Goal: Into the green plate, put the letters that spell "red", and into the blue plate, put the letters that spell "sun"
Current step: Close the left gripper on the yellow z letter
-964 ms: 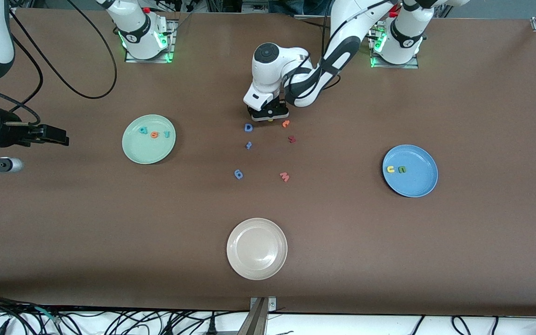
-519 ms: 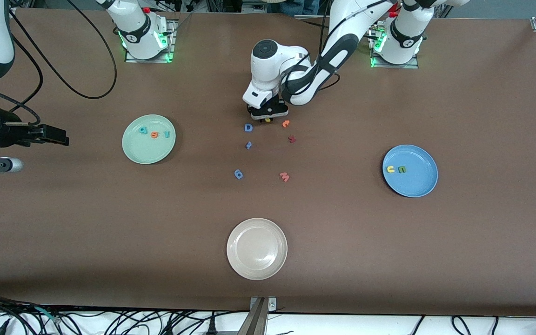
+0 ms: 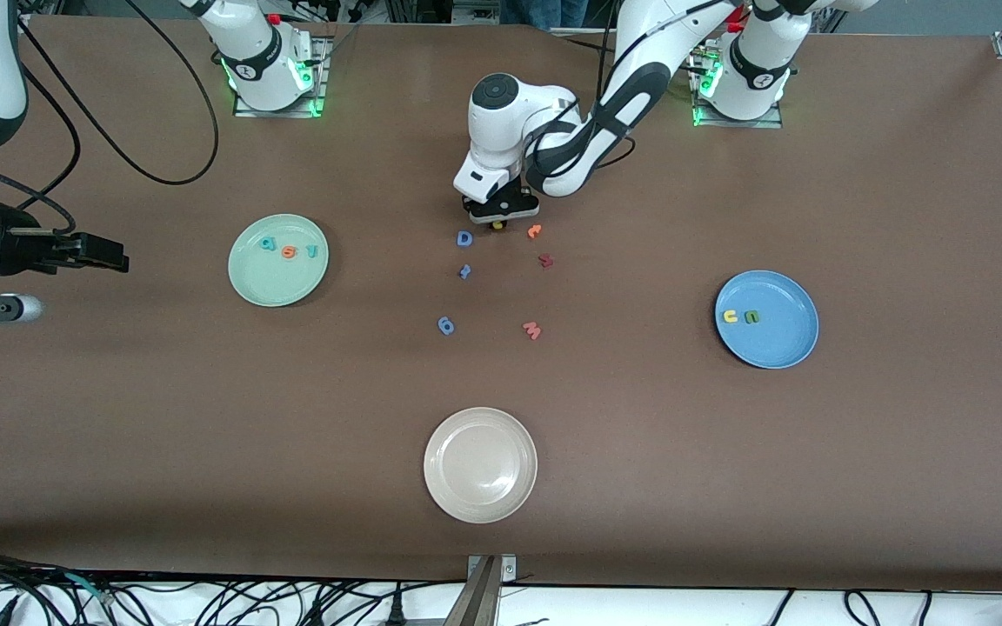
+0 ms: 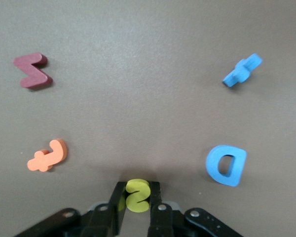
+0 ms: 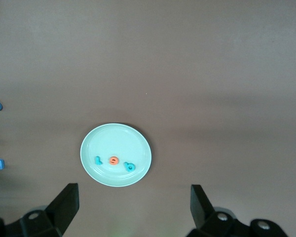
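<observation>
- So, the left gripper point(image 4: 136, 206) is low on the desk point(image 3: 727, 487), fingers point(image 4: 117, 210) pinched around the small yellow foam s point(image 4: 136, 195); contact on both sides as far as the left wrist view shows, so I'd call it clenched on the s.
- The s sits between the blue foam capital D point(image 4: 226, 165) and the orange curved foam letter point(image 4: 48, 155), with the dark red foam letter point(image 4: 33, 71) and a small blue foam letter point(image 4: 242, 70) nearer the front camera.
- My read: the grasp is barely made. Confirm the squeeze is firm before lifting, since foam this small can pop out or twist.
- Lift straight up first. The D and the orange letter are both close by, and a sideways drag could knock them.
- Carry to the round medium-blue plate point(image 3: 784, 343) toward the left arm's end of the desk. The yellow foam u point(image 3: 731, 316) and olive-green foam n point(image 3: 752, 317) already lie on it, side by side.
- Release low over a bare part of the plate, just beside the n, so the s doesn't bounce off or land on the other two.
- The round pale mint-green plate point(image 3: 266, 283) already holds the teal d point(image 3: 269, 245), orange e point(image 3: 289, 252) and thin teal r point(image 3: 311, 251); that word looks finished.
- The right gripper point(image 5: 133, 202) waits spread wide above the green plate, holding nothing. No reason to move it.
- The round cream-white plate point(image 3: 449, 487) is not involved.
</observation>
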Robot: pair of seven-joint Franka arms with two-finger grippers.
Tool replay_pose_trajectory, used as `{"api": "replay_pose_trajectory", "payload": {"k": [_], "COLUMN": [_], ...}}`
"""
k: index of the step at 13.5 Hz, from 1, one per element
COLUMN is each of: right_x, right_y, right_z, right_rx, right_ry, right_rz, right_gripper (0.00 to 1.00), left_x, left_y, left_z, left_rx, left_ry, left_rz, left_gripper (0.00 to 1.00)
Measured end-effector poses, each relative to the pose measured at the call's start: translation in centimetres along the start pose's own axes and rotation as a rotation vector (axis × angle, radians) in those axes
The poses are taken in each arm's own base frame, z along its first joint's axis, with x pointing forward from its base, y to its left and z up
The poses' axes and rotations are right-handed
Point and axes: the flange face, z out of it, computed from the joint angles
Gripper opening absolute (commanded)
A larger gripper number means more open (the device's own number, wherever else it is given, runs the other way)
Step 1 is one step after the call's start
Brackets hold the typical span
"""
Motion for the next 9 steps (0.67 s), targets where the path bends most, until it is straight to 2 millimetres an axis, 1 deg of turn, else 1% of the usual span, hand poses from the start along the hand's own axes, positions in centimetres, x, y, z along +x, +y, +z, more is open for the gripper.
{"api": "replay_pose_trajectory", "payload": {"k": [4,5,7,8,9], "right_x": [0.0,0.0,0.0,0.0,0.0], "right_y": [0.0,0.0,0.0,0.0,0.0], "right_z": [0.0,0.0,0.0,0.0,0.0], "right_rx": [0.000,0.000,0.000,0.000,0.000], "right_ry": [0.000,0.000,0.000,0.000,0.000], "right_rz": [0.000,0.000,0.000,0.000,0.000], "right_gripper": [1.00,1.00,1.00,1.00,1.00], "left_x": [0.0,0.0,0.6,1.2,2.0], "left_y": [0.0,0.0,0.0,0.2,0.5], "left_z": [0.0,0.0,-0.2,-0.8,-2.0], "left_rx": [0.001,0.001,0.017,0.022,0.018], "left_ry": [0.000,0.000,0.009,0.019,0.031], "left_rz": [-0.001,-0.002,-0.010,-0.020,-0.036], "left_gripper": [0.16,0.12,0.12,0.10,0.10]}}
